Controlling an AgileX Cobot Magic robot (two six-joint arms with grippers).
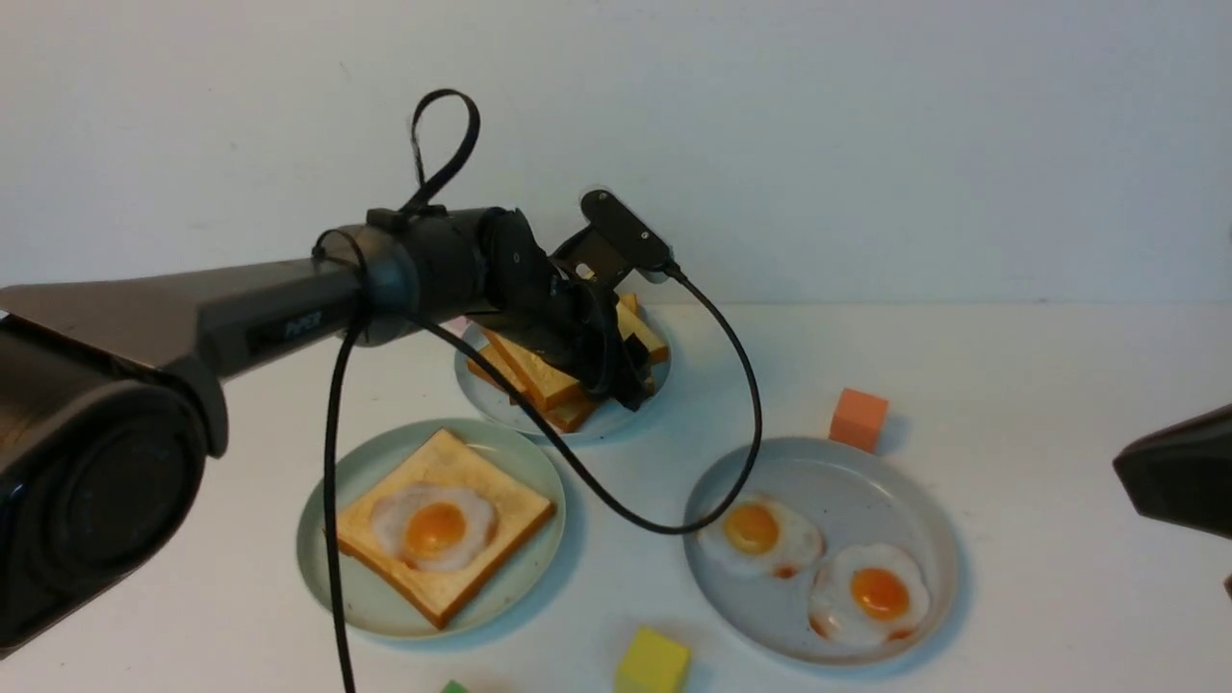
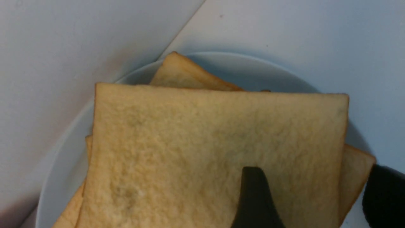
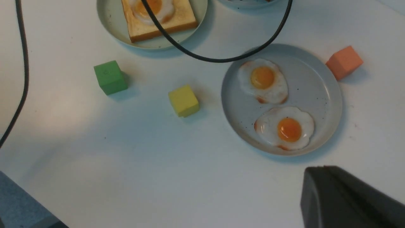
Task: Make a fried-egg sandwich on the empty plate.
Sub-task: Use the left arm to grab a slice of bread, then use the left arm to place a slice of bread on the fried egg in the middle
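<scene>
From the front I see my left gripper (image 1: 624, 380) far across the table, down at the toast stack (image 1: 539, 380) on the pale blue plate (image 1: 486, 399). I am there because my sandwich (image 1: 438, 525) needs a lid. Right now it is only half made: one slice with an egg on top, lying flat on the mint-green plate (image 1: 337, 577), near my side and a bit to the left. The grey plate (image 1: 866, 481) to the right has two spare eggs on it, and I think I don't need them. My right arm (image 1: 1174, 472) waits at the edge, well away, so it doesn't bump anything. From my left wrist I look down on the top slice (image 2: 205, 152). My fingers are apart: one finger (image 2: 256, 196) is over the bread and the other is past its edge, so the side of the slice sits between them. Nothing is pinched yet. I think the next thing is to squeeze gently and lift only this one slice. From my right wrist I see the two eggs, the green cube (image 3: 110, 77), the yellow cube (image 3: 183, 100) and the orange cube (image 3: 344, 61), all left alone. My right gripper (image 3: 345, 196) is just a dark shape low in this view; its fingers are together, holding nothing.
</scene>
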